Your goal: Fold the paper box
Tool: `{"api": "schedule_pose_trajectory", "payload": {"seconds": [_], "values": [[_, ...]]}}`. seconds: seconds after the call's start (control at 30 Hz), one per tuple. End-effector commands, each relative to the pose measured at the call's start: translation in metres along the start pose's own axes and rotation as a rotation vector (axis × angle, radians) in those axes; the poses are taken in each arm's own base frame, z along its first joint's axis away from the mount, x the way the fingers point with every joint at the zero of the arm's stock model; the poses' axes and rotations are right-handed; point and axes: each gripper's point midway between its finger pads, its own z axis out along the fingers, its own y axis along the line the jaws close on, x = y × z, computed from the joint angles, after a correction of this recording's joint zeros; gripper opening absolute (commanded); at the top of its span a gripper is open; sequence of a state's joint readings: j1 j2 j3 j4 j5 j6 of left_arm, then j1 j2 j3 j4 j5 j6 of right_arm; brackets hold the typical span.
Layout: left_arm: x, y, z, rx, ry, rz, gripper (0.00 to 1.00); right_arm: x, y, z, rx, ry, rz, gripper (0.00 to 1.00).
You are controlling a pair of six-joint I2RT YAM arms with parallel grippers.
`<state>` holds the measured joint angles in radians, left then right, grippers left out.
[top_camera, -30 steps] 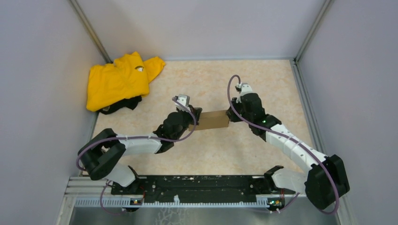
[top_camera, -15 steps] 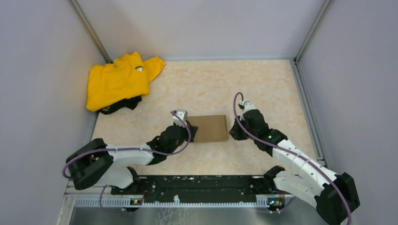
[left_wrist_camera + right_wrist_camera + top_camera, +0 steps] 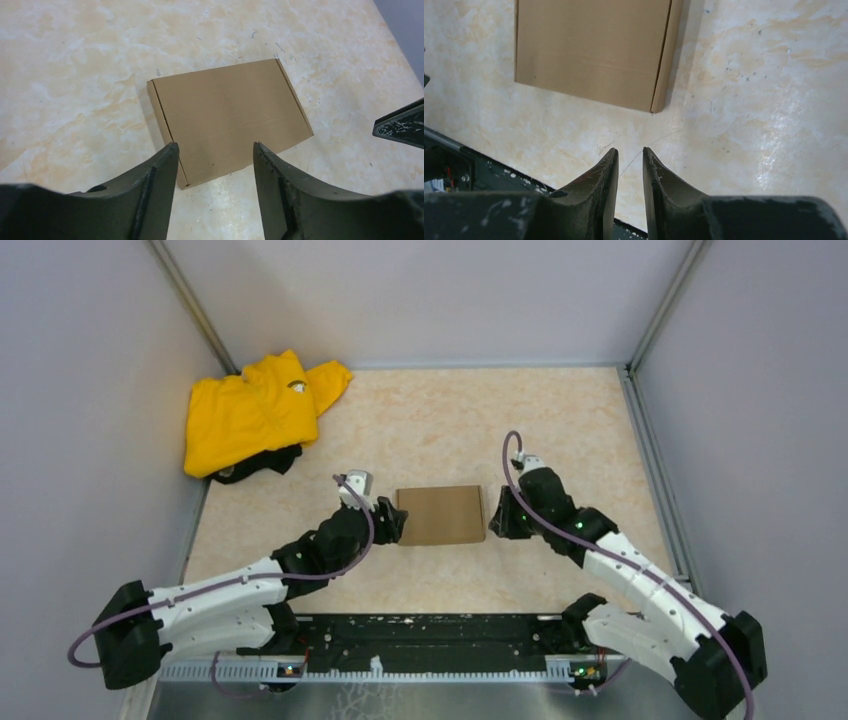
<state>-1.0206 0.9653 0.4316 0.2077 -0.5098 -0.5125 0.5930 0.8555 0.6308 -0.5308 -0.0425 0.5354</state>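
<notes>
The paper box is plain brown cardboard, folded shut and lying flat on the marbled table between my two grippers. My left gripper sits just off the box's left edge. In the left wrist view the box lies beyond the left gripper, whose jaws stand wide apart with nothing between them. My right gripper is just off the right edge. In the right wrist view the box lies ahead of the right gripper, whose jaws show a narrow empty gap above bare table.
A yellow garment is crumpled in the far left corner. Grey walls close the table on the left, back and right. The black base rail runs along the near edge. The right fingertip shows at the left wrist view's right edge.
Both grippers have let go of the box, which came down from between them and now lies flat on the table. The left arm drew back leftward; both jaws opened.
</notes>
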Motion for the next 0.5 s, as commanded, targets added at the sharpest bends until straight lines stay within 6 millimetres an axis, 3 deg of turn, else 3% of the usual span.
{"api": "schedule_pose_trajectory", "payload": {"seconds": [0.0,0.13,0.23,0.33,0.47], "values": [[0.007,0.028,-0.013,-0.169,0.104,0.031,0.66,-0.03,0.003,0.006,0.072,-0.013,-0.048,0.26],[0.032,0.044,-0.019,-0.243,0.203,0.018,0.82,-0.021,-0.015,0.027,0.162,0.045,-0.075,0.29],[0.054,0.054,-0.015,-0.261,0.293,0.007,0.69,-0.016,-0.013,0.035,0.152,0.067,-0.09,0.31],[0.069,0.049,-0.013,-0.221,0.33,-0.005,0.5,-0.008,-0.014,0.037,0.138,0.063,-0.097,0.49],[0.089,0.034,-0.008,-0.089,0.356,-0.001,0.65,0.006,-0.017,0.048,0.112,0.081,-0.111,0.52]]}}
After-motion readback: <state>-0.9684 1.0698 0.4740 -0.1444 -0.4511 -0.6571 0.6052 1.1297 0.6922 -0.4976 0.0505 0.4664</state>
